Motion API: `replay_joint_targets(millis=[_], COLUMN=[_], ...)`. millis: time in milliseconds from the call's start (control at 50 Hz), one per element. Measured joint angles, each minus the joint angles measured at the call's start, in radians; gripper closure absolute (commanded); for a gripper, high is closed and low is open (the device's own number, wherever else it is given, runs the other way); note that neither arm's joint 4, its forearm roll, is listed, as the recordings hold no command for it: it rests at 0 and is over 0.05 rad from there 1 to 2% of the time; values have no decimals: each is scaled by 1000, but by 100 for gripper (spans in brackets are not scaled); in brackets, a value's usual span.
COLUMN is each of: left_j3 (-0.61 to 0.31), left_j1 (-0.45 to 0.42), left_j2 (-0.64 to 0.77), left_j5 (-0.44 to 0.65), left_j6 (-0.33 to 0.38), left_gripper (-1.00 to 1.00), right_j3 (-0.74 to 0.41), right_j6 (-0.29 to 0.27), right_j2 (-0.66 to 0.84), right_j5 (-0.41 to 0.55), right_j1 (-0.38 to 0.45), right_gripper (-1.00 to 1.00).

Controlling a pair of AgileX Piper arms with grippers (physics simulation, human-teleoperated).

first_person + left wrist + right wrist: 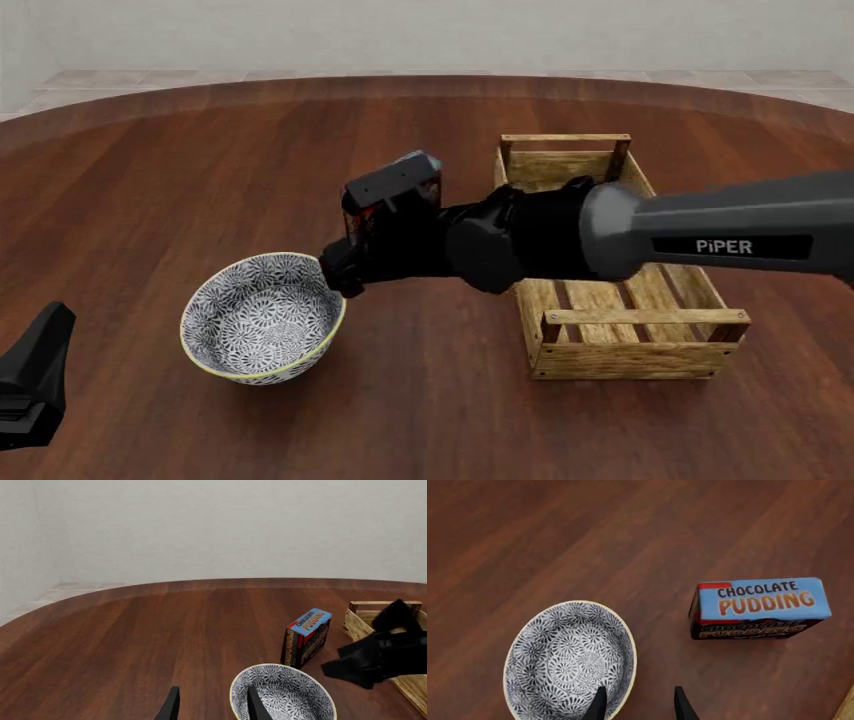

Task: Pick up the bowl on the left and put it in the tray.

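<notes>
- The right gripper (636, 704) is reaching across from the right and sits right at the near-right edge of the bowl (262, 318). In its wrist view the two fingers straddle the rim: one finger (599, 703) is over the inside of the bowl and the other is outside it, over bare wood.
- So that gripper is spread apart with the rim in the gap. I can't make out whether either finger is actually touching the rim.
- The bowl is blue-and-white patterned with a pale rim. It's on the table (160, 180) and looks tipped a bit in the front view, with the opening facing up and toward the camera.
- The pudding box (760, 608) is just beyond the right gripper, close to the bowl but not touching it.
- The tray (638, 360) is back along the right arm (721, 240), well off to the side of the bowl, with part of the arm crossing over it.
- The left gripper (209, 705) is low at the near-left corner of the front view, apart from the bowl. Its fingers are spread and hold nothing, and the bowl's rim sits right by one finger (253, 705) in its wrist view.
</notes>
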Motion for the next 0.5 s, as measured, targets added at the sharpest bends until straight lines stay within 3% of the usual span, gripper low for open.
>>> replay_joint_targets(millis=[500], left_j3=[0], left_j1=[0], left_j2=[0], left_j5=[0], left_j6=[0], left_gripper=[-100], right_j3=[-86], right_j6=[-7], right_j2=[141], right_j5=[19], right_j1=[-5], right_gripper=[-100])
